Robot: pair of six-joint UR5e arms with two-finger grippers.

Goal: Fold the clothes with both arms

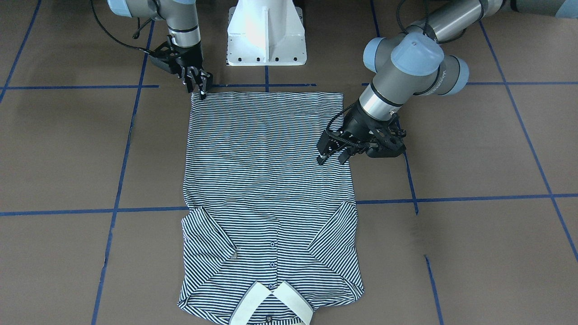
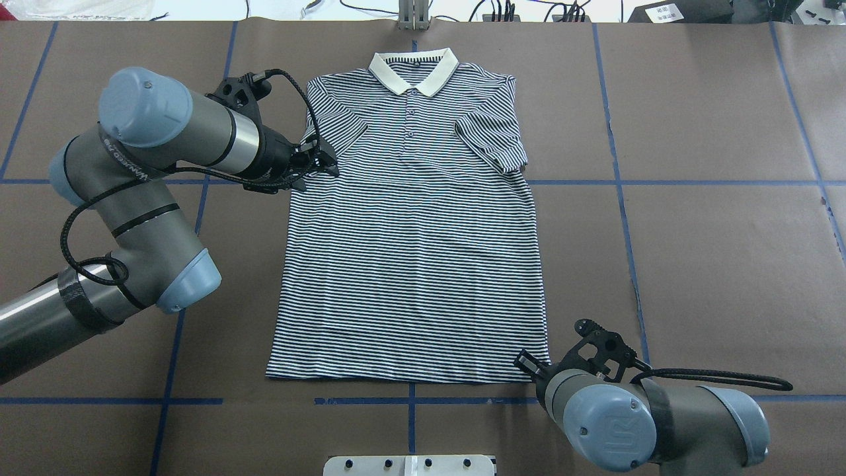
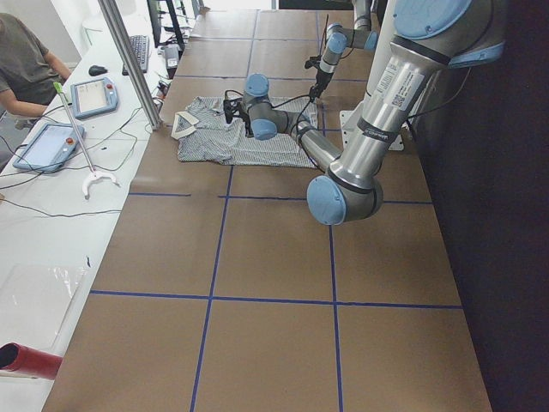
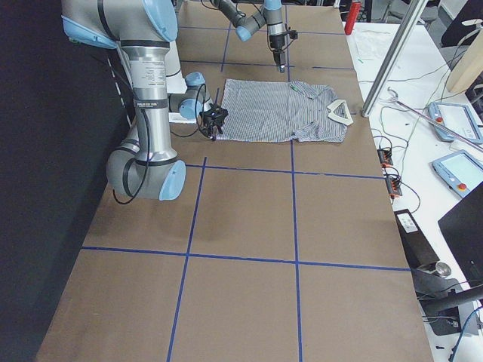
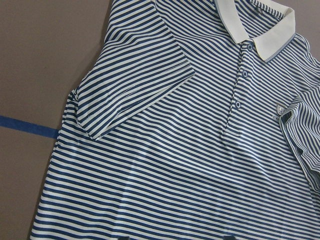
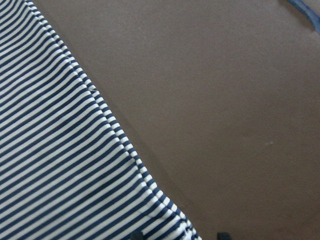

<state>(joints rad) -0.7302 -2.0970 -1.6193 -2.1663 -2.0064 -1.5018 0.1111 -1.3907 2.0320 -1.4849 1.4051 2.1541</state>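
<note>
The striped polo shirt (image 1: 266,180) lies flat, front up, on the brown table, collar (image 2: 414,69) away from the robot, both sleeves folded in over the chest. My left gripper (image 1: 333,158) is open and empty, hovering over the shirt's side edge below the folded sleeve; it also shows in the overhead view (image 2: 327,165). Its wrist view shows the shirt (image 5: 175,150) and two fingertips at the bottom edge. My right gripper (image 1: 202,90) is open at the hem corner (image 2: 538,370) nearest the robot. In its wrist view the fingertips (image 6: 135,235) stand apart either side of that corner of the shirt (image 6: 60,175).
The white pedestal base (image 1: 266,36) stands just behind the hem. Blue tape lines (image 2: 661,182) cross the brown table cover. A metal pole (image 3: 129,60) and an operators' bench with tablets (image 3: 51,142) lie beyond the collar end.
</note>
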